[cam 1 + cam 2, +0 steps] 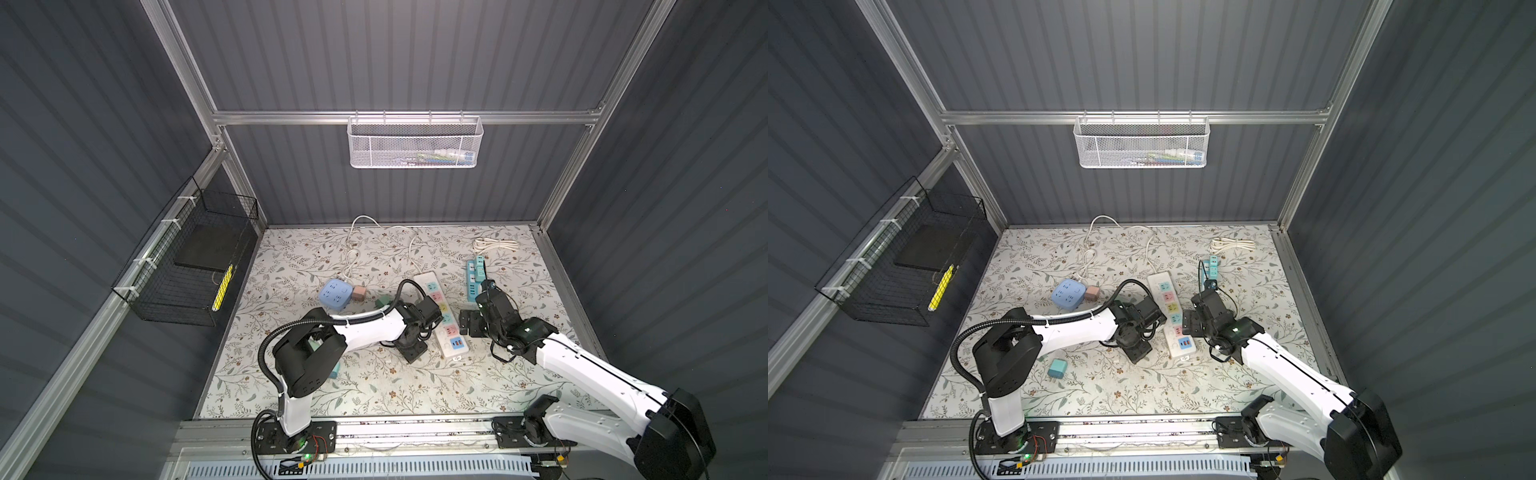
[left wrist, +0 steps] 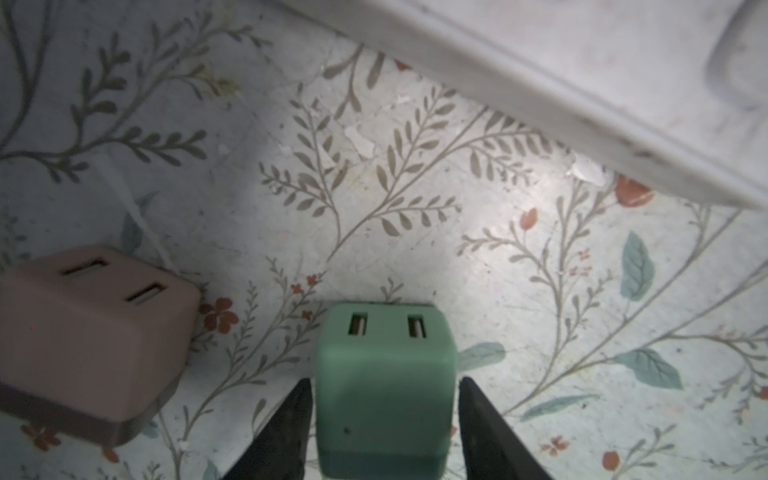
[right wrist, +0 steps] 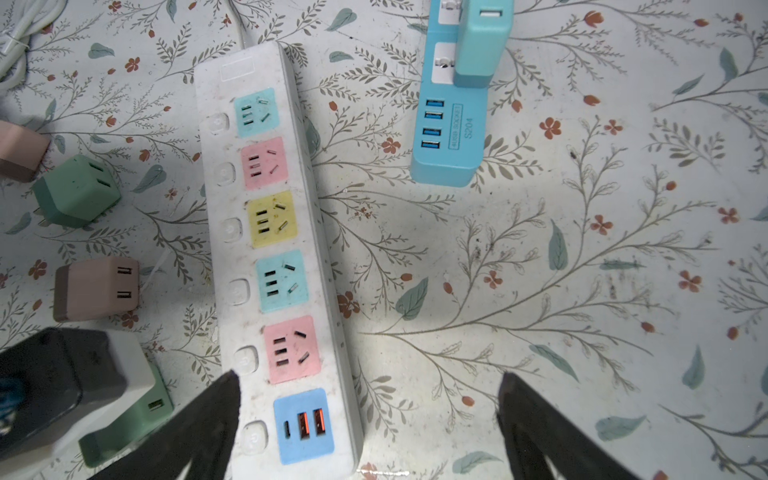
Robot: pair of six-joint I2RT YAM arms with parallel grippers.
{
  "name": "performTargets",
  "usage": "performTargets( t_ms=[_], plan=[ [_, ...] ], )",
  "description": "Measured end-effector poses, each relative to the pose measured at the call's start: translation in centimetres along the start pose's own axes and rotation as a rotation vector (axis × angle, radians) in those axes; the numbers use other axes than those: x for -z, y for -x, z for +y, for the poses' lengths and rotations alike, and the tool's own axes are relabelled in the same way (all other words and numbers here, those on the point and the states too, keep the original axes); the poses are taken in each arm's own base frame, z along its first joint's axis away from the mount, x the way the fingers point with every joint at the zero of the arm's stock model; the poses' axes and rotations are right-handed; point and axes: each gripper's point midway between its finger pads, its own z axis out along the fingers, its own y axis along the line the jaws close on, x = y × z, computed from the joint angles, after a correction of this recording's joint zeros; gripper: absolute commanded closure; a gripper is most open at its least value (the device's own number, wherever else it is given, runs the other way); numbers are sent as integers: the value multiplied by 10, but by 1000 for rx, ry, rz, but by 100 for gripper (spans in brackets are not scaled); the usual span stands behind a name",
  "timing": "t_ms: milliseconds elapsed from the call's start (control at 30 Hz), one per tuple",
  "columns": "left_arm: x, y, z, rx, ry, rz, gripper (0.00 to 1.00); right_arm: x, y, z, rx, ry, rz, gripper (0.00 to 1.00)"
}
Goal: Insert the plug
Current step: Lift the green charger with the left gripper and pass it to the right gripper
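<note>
Left gripper (image 2: 385,379) pinching the green plug (image 2: 384,353), right gripper (image 3: 369,374) wide open over the white power strip (image 3: 249,62), so I should lift straight, keeping it square.

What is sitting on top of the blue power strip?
A teal adapter stands on the blue power strip, partly covering a white socket. Its prongs are hidden, so whether it is fully seated cannot be told.

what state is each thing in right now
left gripper: shut on green plug
green plug: gripped, not inserted
right gripper: open, empty
white power strip: all sockets empty
blue strip: teal charger plugged in
pink plug: loose on table
</note>
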Motion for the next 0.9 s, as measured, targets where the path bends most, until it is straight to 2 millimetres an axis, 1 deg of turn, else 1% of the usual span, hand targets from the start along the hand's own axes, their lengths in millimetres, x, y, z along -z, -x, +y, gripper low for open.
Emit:
performTargets(
  t_ms=[67, 133, 167, 267, 333, 433, 500, 600, 700, 800, 833, 900],
  plan=[
    [-2, 0, 1, 8, 5, 4, 52, 2, 1, 1, -2, 7, -5, 7],
    [-6, -2, 2, 12, 11, 16, 61, 4, 1, 1, -4, 16, -9, 8],
    [-6, -2, 2, 13, 13, 18, 62, 4, 1, 2, -5, 20, -10, 8],
    [-6, 1, 5, 17, 38, 5, 60, 6, 1, 3, -5, 29, -9, 8],
    [-7, 3, 5, 17, 41, -5, 65, 7, 1, 3, -6, 33, -10, 9],
    [-7, 5, 3, 11, 41, -20, 77, 10, 1, 3, -7, 39, -13, 10],
    [-6, 7, 2, 8, 45, -44, 78, 11, 1, 3, -6, 41, -14, 10],
    [-3, 6, 0, -3, 55, -100, 80, 12, 2, 3, -1, 46, -18, 10],
    [12, 9, 0, -15, 71, -211, 81, 13, 2, 4, 9, 50, -15, 10],
    [40, 24, 2, -21, 92, -395, 83, 16, 3, 6, 22, 61, -7, 10],
    [53, 32, 2, -24, 99, -476, 84, 18, 5, 8, 25, 70, -6, 10],
    [72, 44, 5, -26, 115, -601, 84, 22, 10, 12, 28, 91, -9, 10]
  ],
)
